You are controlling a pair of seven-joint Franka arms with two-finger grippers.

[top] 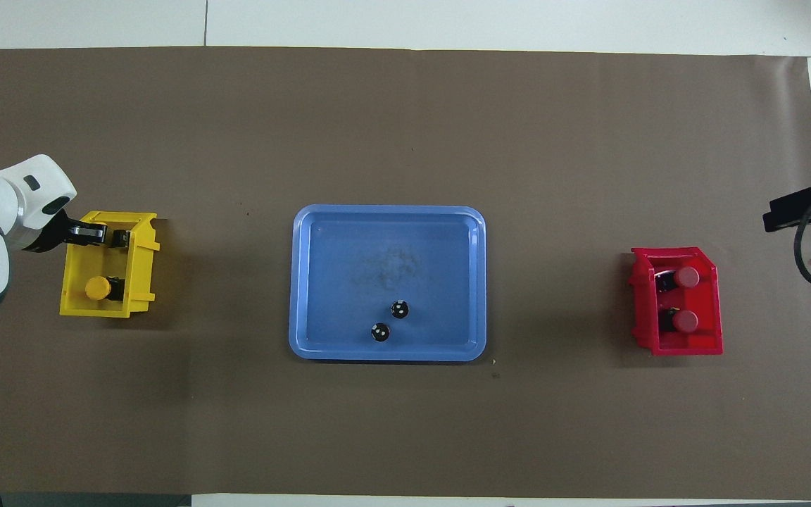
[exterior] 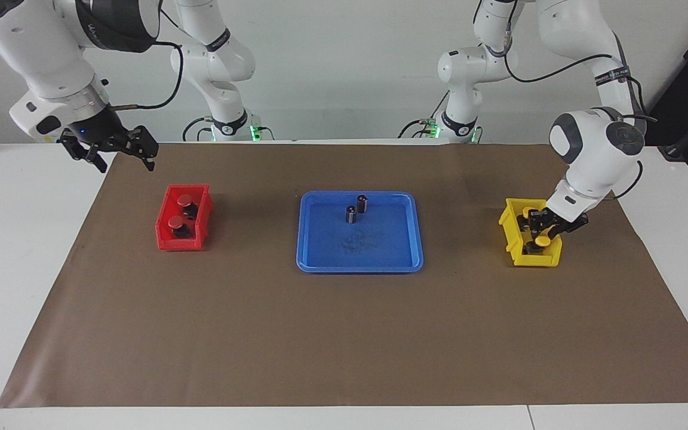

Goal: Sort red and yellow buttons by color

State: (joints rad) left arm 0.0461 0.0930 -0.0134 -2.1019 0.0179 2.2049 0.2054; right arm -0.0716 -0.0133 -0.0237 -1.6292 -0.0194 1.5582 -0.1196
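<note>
Both red buttons (exterior: 181, 212) sit in the red bin (exterior: 166, 237), so the right pincer (exterior: 118, 152) hangs released, empty, above the surface's edge at its own end. The left pincer (exterior: 542, 226) is down in the yellow bin (exterior: 506, 224), clenched on a yellow button (exterior: 543, 240), likely to set it beside the second yellow button (top: 98, 288) there. Two capless cylinders (exterior: 356, 209) stay in the blue tray (exterior: 305, 263).

Blue tray (exterior: 361, 263) sits mid-table on a brown paper mat (exterior: 344, 334), with two dark capless cylinders (exterior: 356, 209) upright in the part nearer the robots. The red bin (exterior: 168, 242) sits toward the right arm's end, the yellow bin (exterior: 514, 239) toward the left arm's end.
</note>
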